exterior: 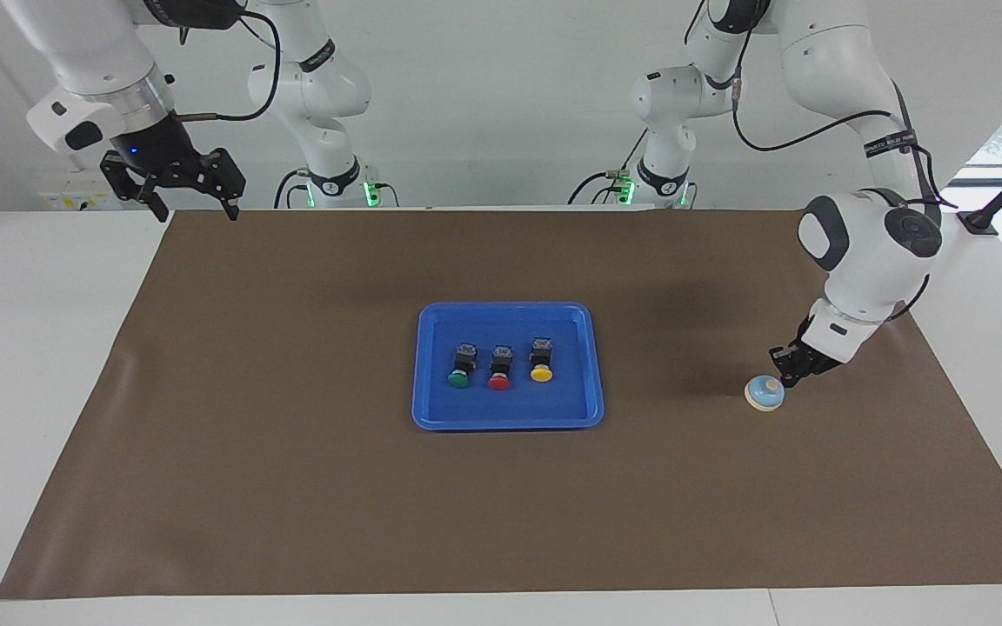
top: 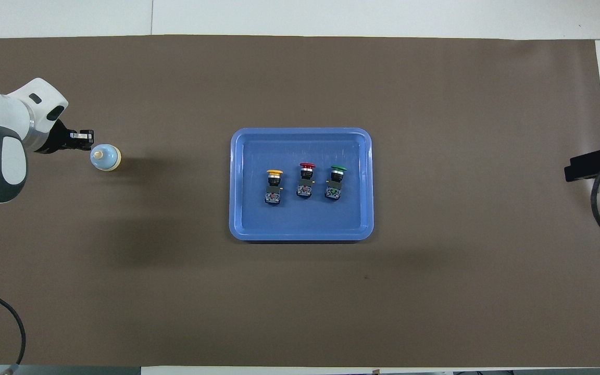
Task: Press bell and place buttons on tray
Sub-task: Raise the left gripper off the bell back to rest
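Facing view. The blue tray is seen at frame centre on the brown mat, its long axis running across the frame. Three buttons are laid in a row inside it, apart from one another: green button, red button, yellow button. Each lies on its side, cap toward the lower edge of the frame, body toward the upper. The bell sits upright at right of centre, well apart from the tray, with bare mat all round. The left gripper is low, its jaws shut on nothing, tips just beside the bell's knob; contact cannot be told. The right gripper waits raised at upper left over the mat's edge, jaws wide open and empty.

Overhead view. The tray is at centre; the caps point toward the top of the frame. The bell is at left, the left gripper just beside it. The white surface borders the mat.
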Robot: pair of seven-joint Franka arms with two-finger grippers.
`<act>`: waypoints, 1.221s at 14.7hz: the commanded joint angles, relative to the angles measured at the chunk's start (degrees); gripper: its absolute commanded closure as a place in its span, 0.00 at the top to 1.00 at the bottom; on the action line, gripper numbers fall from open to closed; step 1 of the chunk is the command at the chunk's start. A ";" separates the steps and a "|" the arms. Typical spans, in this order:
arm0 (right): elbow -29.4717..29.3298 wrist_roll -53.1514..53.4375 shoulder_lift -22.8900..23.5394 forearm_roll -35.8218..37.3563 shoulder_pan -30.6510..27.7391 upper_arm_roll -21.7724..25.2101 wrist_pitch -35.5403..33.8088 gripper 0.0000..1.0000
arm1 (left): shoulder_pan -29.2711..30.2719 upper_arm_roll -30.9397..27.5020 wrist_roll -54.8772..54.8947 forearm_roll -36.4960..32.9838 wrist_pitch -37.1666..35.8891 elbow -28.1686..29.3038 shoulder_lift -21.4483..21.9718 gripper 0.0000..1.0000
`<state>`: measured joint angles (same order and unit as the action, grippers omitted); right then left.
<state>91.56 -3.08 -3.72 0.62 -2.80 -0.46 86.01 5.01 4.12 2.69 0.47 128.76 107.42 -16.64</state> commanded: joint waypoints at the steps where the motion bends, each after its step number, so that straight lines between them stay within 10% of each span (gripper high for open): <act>1: 1.34 -0.88 -1.29 -0.97 -1.15 -0.59 -0.15 1.00 | 0.26 0.10 0.39 -1.09 2.10 0.77 -0.93 0.00; 10: 1.34 -0.88 -1.29 -0.97 -1.15 -0.59 -0.15 1.00 | 0.35 0.01 0.30 -1.09 10.01 5.78 -2.16 0.00; 18: 1.34 -0.88 -1.29 -0.89 -1.15 -0.59 -0.15 1.00 | 1.06 -0.78 0.30 -1.09 -9.30 -1.78 6.87 0.00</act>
<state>91.58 -3.08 -3.73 0.62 -2.80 -0.46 86.01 5.64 3.38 2.69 0.45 124.70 105.23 -15.41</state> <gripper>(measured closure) 0.000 0.991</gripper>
